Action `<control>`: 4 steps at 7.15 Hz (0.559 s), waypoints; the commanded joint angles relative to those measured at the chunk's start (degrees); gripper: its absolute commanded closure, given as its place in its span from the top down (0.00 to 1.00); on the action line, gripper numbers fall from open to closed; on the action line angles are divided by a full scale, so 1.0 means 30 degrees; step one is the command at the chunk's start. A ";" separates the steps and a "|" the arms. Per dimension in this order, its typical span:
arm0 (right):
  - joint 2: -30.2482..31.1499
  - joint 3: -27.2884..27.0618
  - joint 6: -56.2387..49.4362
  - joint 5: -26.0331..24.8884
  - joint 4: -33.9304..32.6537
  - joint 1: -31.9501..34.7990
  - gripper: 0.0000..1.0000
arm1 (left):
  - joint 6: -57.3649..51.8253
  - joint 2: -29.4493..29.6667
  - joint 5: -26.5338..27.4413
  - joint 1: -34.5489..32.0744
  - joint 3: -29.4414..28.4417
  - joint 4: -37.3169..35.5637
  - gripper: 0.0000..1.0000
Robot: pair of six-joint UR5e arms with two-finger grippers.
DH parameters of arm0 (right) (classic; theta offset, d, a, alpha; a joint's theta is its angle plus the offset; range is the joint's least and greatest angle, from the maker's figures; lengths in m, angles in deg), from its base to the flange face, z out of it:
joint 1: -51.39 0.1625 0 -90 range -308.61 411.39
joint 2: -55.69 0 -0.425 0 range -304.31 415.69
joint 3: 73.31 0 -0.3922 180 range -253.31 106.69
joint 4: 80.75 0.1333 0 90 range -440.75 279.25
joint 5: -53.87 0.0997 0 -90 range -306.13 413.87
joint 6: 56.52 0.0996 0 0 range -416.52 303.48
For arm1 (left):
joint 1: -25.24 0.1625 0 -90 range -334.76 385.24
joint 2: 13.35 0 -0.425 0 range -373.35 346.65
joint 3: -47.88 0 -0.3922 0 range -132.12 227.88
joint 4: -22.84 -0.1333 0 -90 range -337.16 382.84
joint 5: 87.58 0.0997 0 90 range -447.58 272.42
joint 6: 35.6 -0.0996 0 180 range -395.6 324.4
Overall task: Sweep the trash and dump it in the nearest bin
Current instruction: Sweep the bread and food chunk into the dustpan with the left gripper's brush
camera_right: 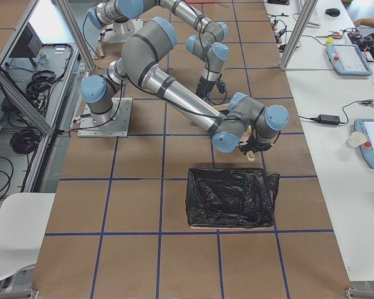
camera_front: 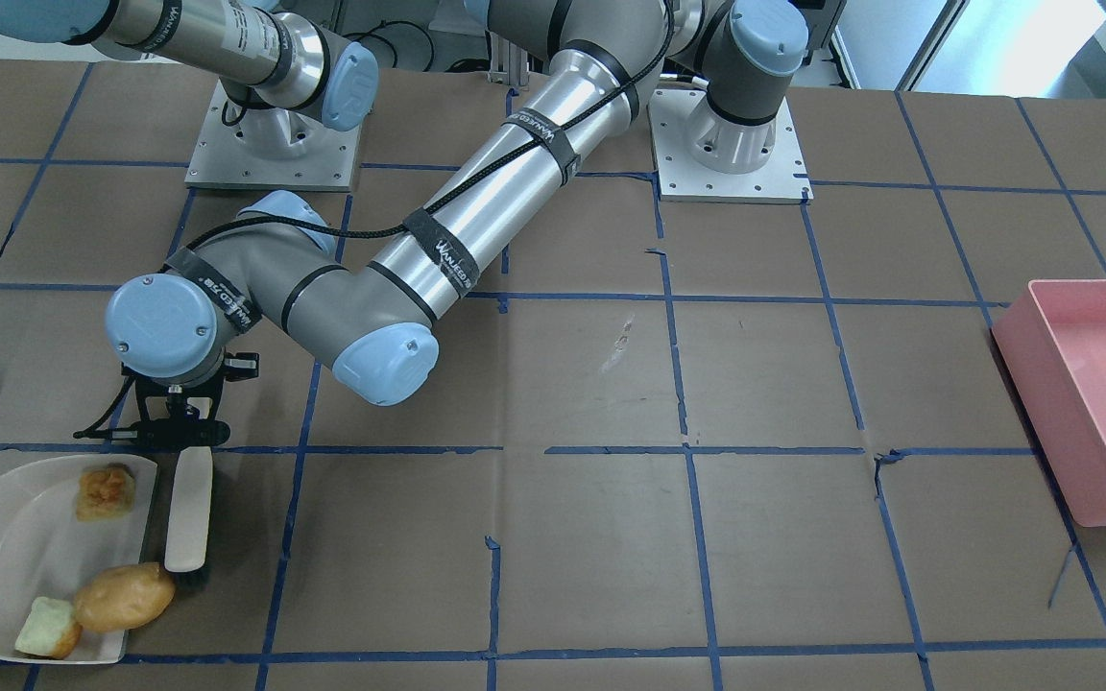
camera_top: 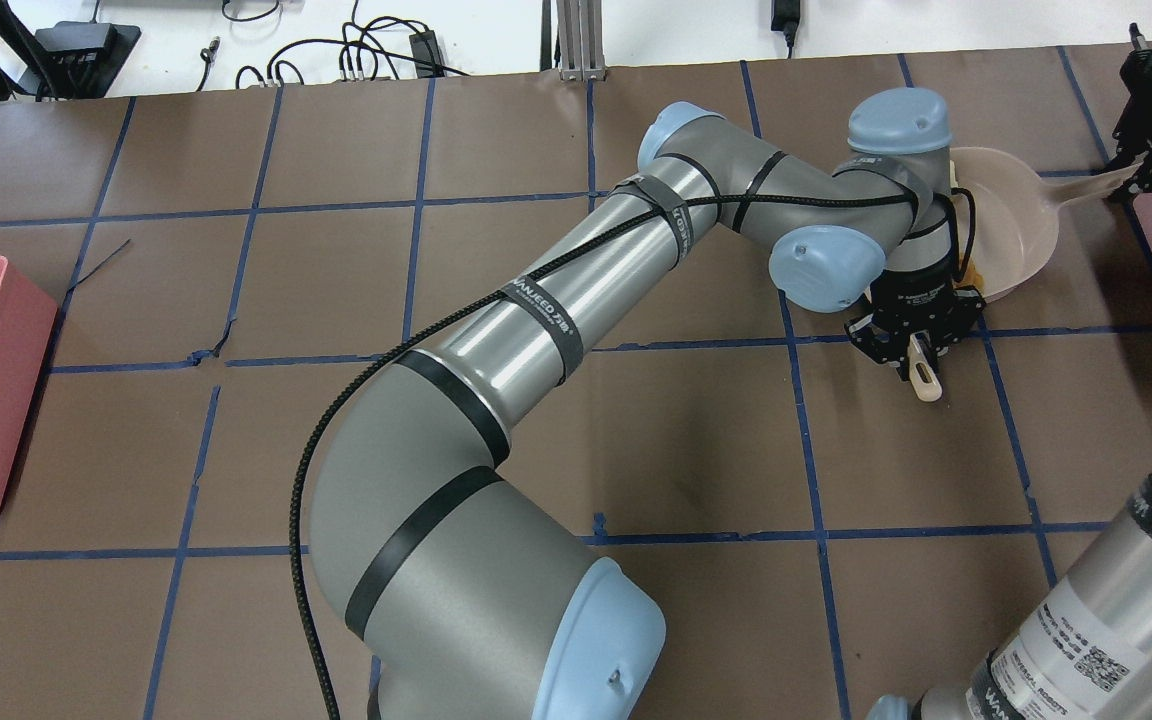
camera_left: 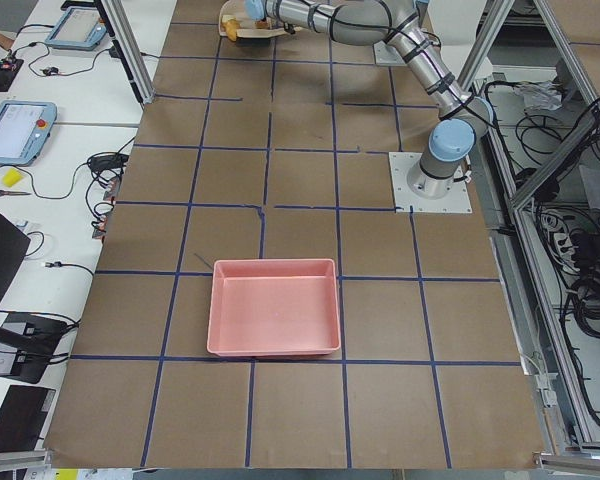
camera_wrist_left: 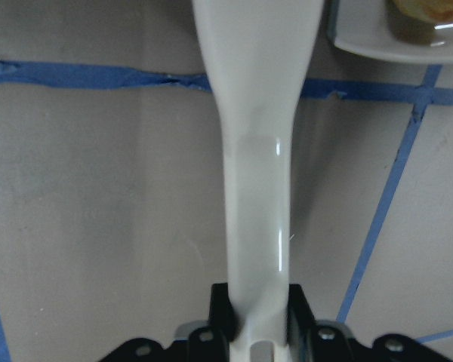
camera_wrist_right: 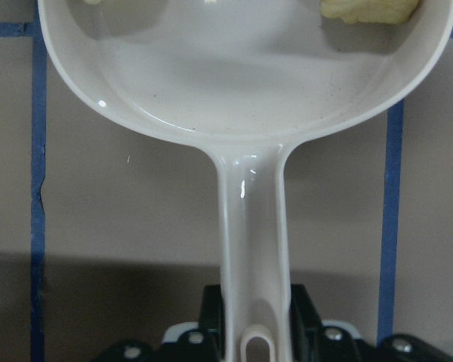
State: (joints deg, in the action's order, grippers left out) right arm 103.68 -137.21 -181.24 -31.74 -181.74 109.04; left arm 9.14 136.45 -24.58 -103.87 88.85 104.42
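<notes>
Front camera, left hand [camera_front: 179, 437]: clamped on the top end of the white-handled, black-bristled brush [camera_front: 189, 509]. The brush slants down over the brown paper-covered bench [camera_front: 591, 537], bristles just beside the lump.
Front camera, trash: the tan-brown potato-shaped lump [camera_front: 123, 596] straddles the open lip of the white plastic dustpan [camera_front: 6, 547]. 1 pale green spongy chunk [camera_front: 48, 628] touches it, inside the pan. 1 yellow chunk with orange-brown sides [camera_front: 106, 491] lies apart from both, nearer the hand, also in the pan.
Front camera, pink plastic bin [camera_front: 1081, 384]: far end of the bench, well apart from the pan.
Overhead, right hand [camera_top: 1148, 172]: gripping the tip of the dustpan handle.
Left-end camera: pink bin near; left hand too small at the far end to read any grip, right hand out of view.
Right-end camera, black bag-lined bin [camera_right: 227, 196]: just beside the right hand, near the pan.
Left wrist camera: fingers closed tight on the brush handle; pan corner with 1 chunk at upper right.
Right wrist camera: fingers closed tight on the pan handle; a chunk at top right of the pan.
</notes>
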 commanded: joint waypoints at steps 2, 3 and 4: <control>-0.0001 0.0001 0.0000 0.0000 0.0000 0.0000 0.00 | 0.0549 0.0162 -0.0699 0.0879 -0.0178 -0.0064 0.04; -0.0001 0.0001 0.0000 0.0000 0.0000 0.0000 0.00 | 0.0554 0.0164 -0.0726 0.0879 -0.0267 -0.0093 0.04; -0.0001 0.0001 0.0000 0.0000 0.0000 0.0000 0.00 | 0.0583 0.0135 -0.0756 0.0879 -0.0267 -0.0122 0.04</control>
State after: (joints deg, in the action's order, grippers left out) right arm 103.68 -137.20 -181.23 -31.73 -181.74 109.04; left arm 10.64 136.83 -26.71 -101.29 88.21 104.17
